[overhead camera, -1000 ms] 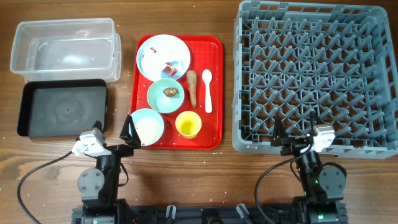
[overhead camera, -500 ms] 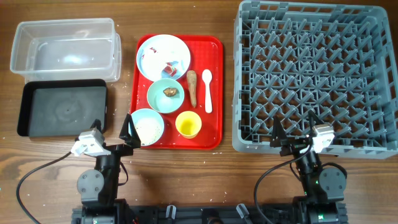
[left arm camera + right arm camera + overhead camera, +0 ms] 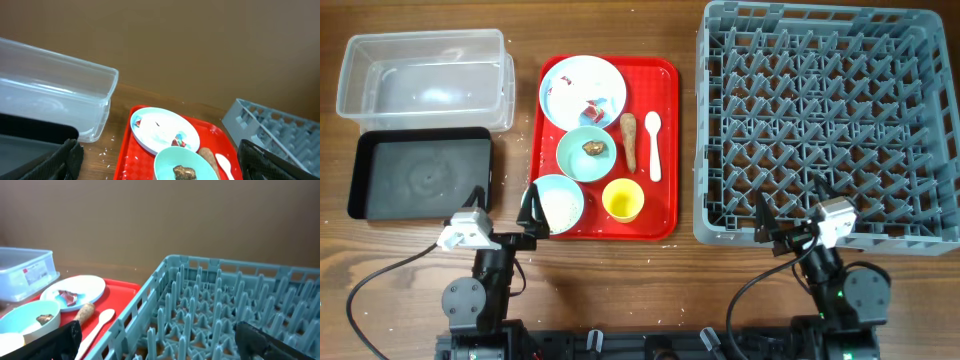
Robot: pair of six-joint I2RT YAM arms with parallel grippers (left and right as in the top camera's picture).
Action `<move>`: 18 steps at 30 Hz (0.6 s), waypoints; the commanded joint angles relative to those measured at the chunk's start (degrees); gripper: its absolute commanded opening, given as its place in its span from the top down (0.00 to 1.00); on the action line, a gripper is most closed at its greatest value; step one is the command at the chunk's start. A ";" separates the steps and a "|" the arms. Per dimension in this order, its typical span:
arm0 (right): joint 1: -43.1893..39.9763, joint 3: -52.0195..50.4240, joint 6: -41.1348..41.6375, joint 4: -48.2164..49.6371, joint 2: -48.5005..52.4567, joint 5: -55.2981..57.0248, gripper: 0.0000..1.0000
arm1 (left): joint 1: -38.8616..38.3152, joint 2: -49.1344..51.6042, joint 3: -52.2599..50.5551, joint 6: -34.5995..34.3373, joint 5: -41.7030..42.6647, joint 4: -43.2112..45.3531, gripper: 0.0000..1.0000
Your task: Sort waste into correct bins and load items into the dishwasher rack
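Two claws gape empty: left claw (image 3: 502, 208), right claw (image 3: 788, 212); no step begun. Rice bowl (image 3: 560, 179) just fwd-right of left claw; dishwasher rack (image 3: 704, 130) just fwd of right claw. Next, prob.: left claw takes rice bowl.

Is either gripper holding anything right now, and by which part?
Nothing is held: the left gripper and the right gripper both stand wide open and empty.
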 commanded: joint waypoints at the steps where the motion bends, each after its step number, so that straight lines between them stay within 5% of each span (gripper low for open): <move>1: -0.28 9.33 -4.44 -2.97 6.40 -1.44 0.00 | -0.33 2.51 4.20 5.14 3.15 0.37 0.00; 10: -0.28 42.49 -7.48 -29.33 33.14 -1.64 0.00 | -0.33 36.04 35.47 8.33 11.91 -10.03 0.00; 18: -0.28 57.35 -8.70 -41.79 47.50 -5.84 0.00 | -5.86 78.18 83.38 17.46 10.56 -42.29 0.00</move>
